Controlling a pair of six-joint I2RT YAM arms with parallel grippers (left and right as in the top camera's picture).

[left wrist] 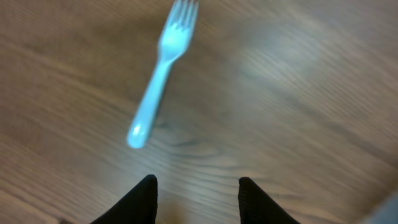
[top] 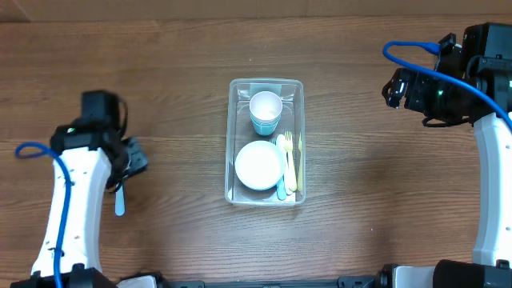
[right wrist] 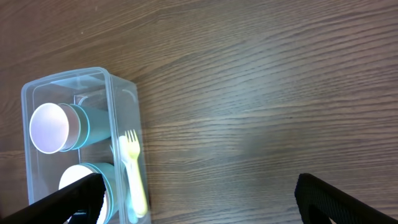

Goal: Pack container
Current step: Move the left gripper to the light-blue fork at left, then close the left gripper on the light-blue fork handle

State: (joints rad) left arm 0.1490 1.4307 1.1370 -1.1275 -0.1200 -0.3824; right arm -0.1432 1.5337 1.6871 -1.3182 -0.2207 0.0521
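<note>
Clear plastic, the container [top: 232,152] sits mid-frame overhead, well apart from our left gripper [top: 122,176] at left and right gripper [top: 392,88] at upper right; our left wrist shows parted, empty jaws below a blue fork [left wrist: 155,87]; our right wrist shows jaws spread wide, container at left.

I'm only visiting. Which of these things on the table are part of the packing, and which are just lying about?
Part of the job:
- clear container
- cup, bowl and yellow fork, all inside it
- pale blue fork, loose on the table near the open left gripper, probably still to go in

Just lying about:
- nothing loose that I can spot, only the wooden table
</note>
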